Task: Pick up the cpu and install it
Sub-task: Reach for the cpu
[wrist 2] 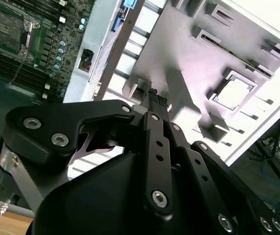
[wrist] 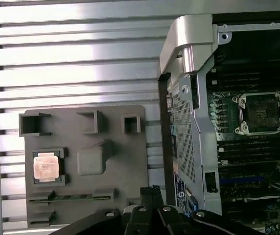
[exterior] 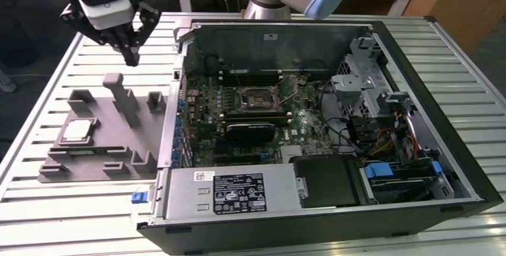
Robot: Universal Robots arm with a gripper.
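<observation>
At the exterior view's left, the small square silver-topped cpu [exterior: 77,130] sits in the grey plastic fixture tray [exterior: 83,162]; the black gripper [exterior: 131,56] hangs above the tray's far end, fingers pinched together, empty. Pick-up looks not yet begun: grasping calls for parted fingers centred over the chip.

Your cpu [exterior: 77,130] sat in the fixture tray [exterior: 106,149], beside the computer case [exterior: 442,120].
On the table [exterior: 63,208], the tray lay at the exterior view's left and the case at its right. Your gripper [exterior: 130,60] hung above the tray's far end, and the socket [exterior: 257,99] lay inside the case.
</observation>
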